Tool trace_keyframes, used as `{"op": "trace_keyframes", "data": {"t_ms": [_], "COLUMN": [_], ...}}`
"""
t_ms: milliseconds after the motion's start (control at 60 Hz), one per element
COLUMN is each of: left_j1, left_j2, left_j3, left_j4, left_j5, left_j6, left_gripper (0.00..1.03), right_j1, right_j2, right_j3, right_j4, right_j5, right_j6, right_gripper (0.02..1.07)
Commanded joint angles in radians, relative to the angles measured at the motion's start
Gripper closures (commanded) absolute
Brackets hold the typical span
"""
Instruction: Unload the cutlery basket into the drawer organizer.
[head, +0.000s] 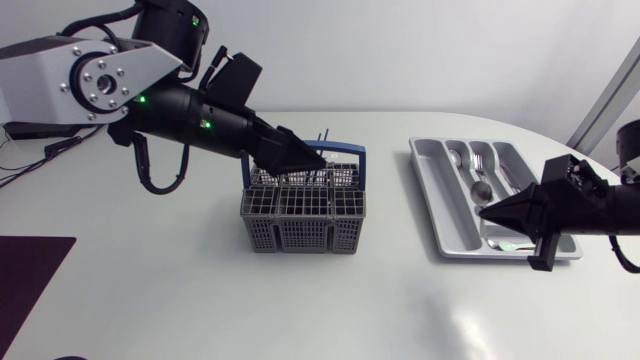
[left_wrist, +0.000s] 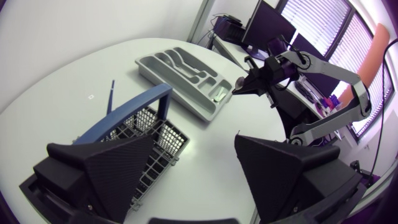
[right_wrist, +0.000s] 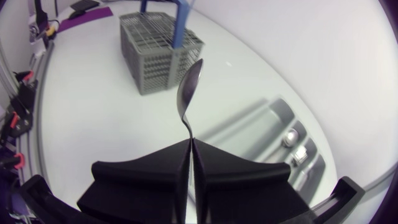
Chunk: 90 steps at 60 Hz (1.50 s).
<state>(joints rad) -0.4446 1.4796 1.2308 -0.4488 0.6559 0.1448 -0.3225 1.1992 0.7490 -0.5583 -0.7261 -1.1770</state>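
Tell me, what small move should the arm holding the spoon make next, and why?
Probably lower the spoon into a compartment of the drawer organizer, then open the fingers. The right gripper is shut on the spoon's handle and hangs over the organizer's near end, with the spoon not yet resting in it. Other cutlery already lies in the compartments, so this one seems ready to be set down.

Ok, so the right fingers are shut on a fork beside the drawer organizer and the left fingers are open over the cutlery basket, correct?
Not a fork: the right fingers are shut on a spoon, its oval bowl plain in the right wrist view. The rest holds: they are beside the drawer organizer, and the left fingers stand open over the cutlery basket.
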Motion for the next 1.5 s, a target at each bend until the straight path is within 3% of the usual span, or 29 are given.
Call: {"op": "trace_keyframes", "data": {"t_ms": [0,267,433,867,933,1083,1167,1333,1483], "left_j1": [0.014,0.009,0.012,0.041,0.041,0.043,0.046,0.08,0.093], "left_j2": [-0.015,-0.018,-0.016,-0.058,-0.07,-0.084,-0.096,-0.139,-0.173], "left_j3": [-0.034,-0.062,-0.073,-0.108,-0.12,-0.133,-0.145,-0.175,-0.223], "left_j4": [0.005,0.005,0.009,0.001,-0.001,-0.021,-0.025,-0.047,-0.05], "left_j5": [-0.032,-0.121,-0.171,-0.237,-0.248,-0.266,-0.277,-0.279,-0.3], "left_j6": [-0.027,-0.028,-0.024,-0.024,-0.024,-0.022,-0.017,-0.007,0.012], "left_gripper": [0.11,0.11,0.11,0.11,0.11,0.11,0.11,0.11,0.11], "right_j1": [-0.075,-0.201,-0.233,-0.231,-0.222,-0.202,-0.196,-0.173,-0.064], "right_j2": [0.028,0.155,0.3,0.422,0.412,0.335,0.27,0.097,-0.004], "right_j3": [-0.068,-0.192,-0.188,-0.211,-0.24,-0.29,-0.298,-0.257,-0.195], "right_j4": [0.089,0.497,0.686,0.891,0.911,0.914,0.893,0.71,0.548], "right_j5": [0.053,0.249,0.332,0.487,0.504,0.51,0.508,0.482,0.462], "right_j6": [-0.046,-0.088,-0.09,-0.154,-0.168,-0.17,-0.148,-0.069,0.088], "right_gripper": [1.01,1.01,1.01,1.0,0.91,0.38,0.22,0.17,0.15]}}
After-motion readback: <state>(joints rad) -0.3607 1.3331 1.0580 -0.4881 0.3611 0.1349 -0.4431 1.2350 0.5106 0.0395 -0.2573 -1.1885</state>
